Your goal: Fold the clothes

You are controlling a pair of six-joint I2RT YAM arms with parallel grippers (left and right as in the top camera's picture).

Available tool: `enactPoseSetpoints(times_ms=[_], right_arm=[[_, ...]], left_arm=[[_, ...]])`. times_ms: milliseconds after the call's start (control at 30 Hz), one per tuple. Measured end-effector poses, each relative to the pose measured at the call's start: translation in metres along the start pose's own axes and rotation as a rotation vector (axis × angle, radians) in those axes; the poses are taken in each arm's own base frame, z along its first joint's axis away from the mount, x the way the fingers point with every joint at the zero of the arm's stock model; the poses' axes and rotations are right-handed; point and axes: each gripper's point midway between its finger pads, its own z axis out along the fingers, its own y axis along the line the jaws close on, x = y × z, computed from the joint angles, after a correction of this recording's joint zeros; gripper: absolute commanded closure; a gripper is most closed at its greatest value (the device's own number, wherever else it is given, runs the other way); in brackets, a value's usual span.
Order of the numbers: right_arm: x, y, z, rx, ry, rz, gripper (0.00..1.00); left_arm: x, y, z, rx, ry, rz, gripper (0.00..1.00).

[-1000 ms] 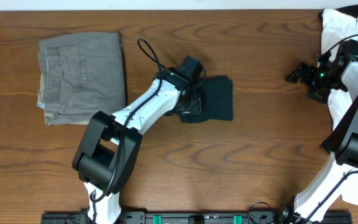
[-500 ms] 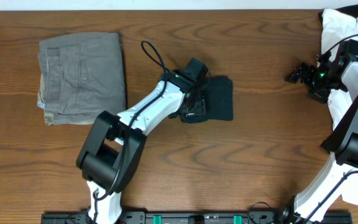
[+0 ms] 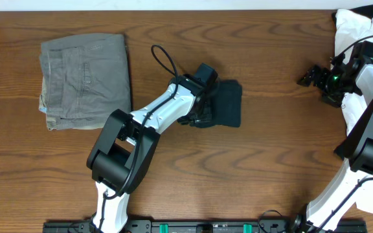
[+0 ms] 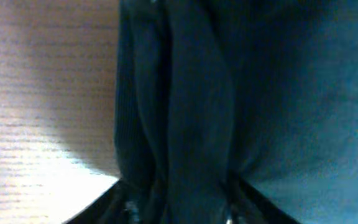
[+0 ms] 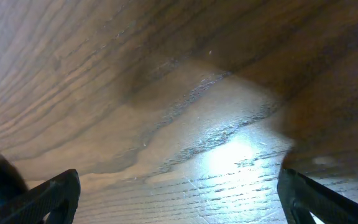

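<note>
The clothes (image 3: 228, 103), a black T-shirt folded into a small thick rectangle, lie in the middle of the table. My left gripper (image 3: 201, 111) sits at the shirt's left edge. In the left wrist view a bunched ridge of the black clothes (image 4: 197, 106) fills the gap between my two fingers (image 4: 122, 200), which are closing on it. My right gripper (image 3: 307, 77) hovers over bare wood at the far right. In the right wrist view that gripper (image 5: 182, 199) stands wide open with only tabletop between its fingers.
Folded grey-green trousers (image 3: 86, 81) lie at the left. A white garment (image 3: 358, 29) is heaped at the back right corner beside the right arm. A black cable loop (image 3: 162, 59) sticks up from the left arm.
My left arm has pushed a little to the right into the shirt's edge and its jaws are closing on the fabric. The right arm has not moved.
</note>
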Motion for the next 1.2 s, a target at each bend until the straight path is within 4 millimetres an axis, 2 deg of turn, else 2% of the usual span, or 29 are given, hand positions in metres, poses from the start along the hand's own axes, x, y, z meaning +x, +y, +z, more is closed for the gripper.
enactPoseSetpoints(times_ms=[167, 400, 567, 733, 833, 1033, 1200], right_arm=[[0.000, 0.000, 0.000, 0.000, 0.000, 0.000, 0.01], [0.000, 0.000, 0.000, 0.000, 0.000, 0.000, 0.01], [0.000, 0.000, 0.000, 0.000, 0.000, 0.000, 0.01], [0.000, 0.000, 0.000, 0.000, 0.000, 0.000, 0.01], [0.000, 0.000, 0.000, 0.000, 0.000, 0.000, 0.01], [0.000, 0.000, 0.000, 0.000, 0.000, 0.000, 0.01], [0.000, 0.000, 0.000, 0.000, 0.000, 0.000, 0.01]], left_arm=[[0.000, -0.002, 0.000, 0.007, 0.002, 0.003, 0.94], [-0.002, -0.002, -0.001, 0.011, -0.004, 0.083, 0.94], [-0.012, 0.004, -0.003, 0.003, -0.023, 0.141, 0.94], [-0.036, 0.021, -0.011, -0.048, -0.086, 0.182, 0.94], [-0.054, 0.031, -0.023, -0.067, -0.134, 0.203, 0.94], [-0.102, 0.040, -0.069, -0.042, -0.291, 0.201, 0.94], [-0.142, 0.060, -0.106, -0.027, -0.427, 0.157, 0.94]])
